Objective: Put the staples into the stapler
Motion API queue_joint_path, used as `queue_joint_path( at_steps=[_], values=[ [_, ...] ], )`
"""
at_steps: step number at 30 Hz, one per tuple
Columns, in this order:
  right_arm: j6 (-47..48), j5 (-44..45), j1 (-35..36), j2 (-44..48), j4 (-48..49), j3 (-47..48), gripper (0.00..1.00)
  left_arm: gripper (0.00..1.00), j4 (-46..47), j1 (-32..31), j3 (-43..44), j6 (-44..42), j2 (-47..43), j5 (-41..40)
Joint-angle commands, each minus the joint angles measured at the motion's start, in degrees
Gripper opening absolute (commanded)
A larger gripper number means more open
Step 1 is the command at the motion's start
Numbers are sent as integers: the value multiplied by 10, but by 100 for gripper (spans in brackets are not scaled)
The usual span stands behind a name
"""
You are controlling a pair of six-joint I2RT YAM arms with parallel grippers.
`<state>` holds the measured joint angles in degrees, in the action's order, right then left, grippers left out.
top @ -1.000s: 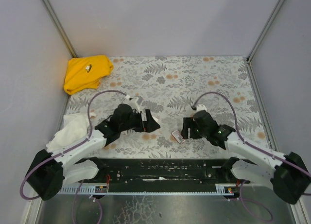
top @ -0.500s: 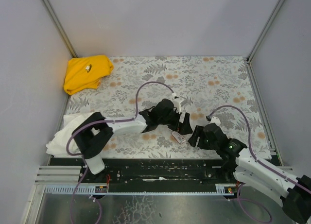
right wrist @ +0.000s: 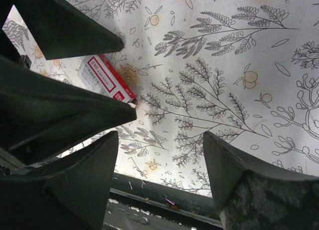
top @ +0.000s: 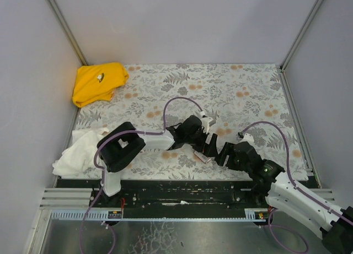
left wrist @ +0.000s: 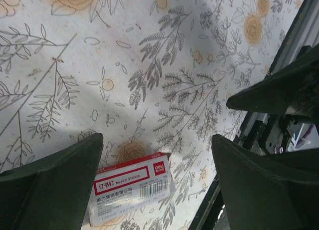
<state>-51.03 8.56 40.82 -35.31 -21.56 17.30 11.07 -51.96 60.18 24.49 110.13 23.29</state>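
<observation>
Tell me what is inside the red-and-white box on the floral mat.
Nothing inside shows. The box lies flat on the floral mat, label side up; only its printed top and barcode are visible. Its outer sleeve covers whatever it holds.

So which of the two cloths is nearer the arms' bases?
The white cloth, crumpled at the left edge; the yellow cloth sits in the far left corner.
</observation>
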Motion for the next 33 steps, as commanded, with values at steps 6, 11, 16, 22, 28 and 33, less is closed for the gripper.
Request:
queue_joint_path(
  at_steps=[6,11,16,22,28,33],
  values=[
    [-2,-13,-3,-23,40,-4,79,89,20,-1,-95,-12,-46,26],
    [0,-74,-3,-63,113,-20,75,89,30,-6,-139,-23,-83,26],
    [-34,-79,-3,-98,145,-31,53,88,26,-22,-161,-68,-104,12],
    [-34,-87,-23,-92,153,-34,48,87,2,-58,-160,-128,-115,-52],
    [-31,-176,-92,-115,204,-49,45,84,-38,-96,-148,-180,-118,-151],
    [-48,-234,-116,-144,265,-63,42,80,-43,-116,-152,-202,-121,-202]
  ],
)
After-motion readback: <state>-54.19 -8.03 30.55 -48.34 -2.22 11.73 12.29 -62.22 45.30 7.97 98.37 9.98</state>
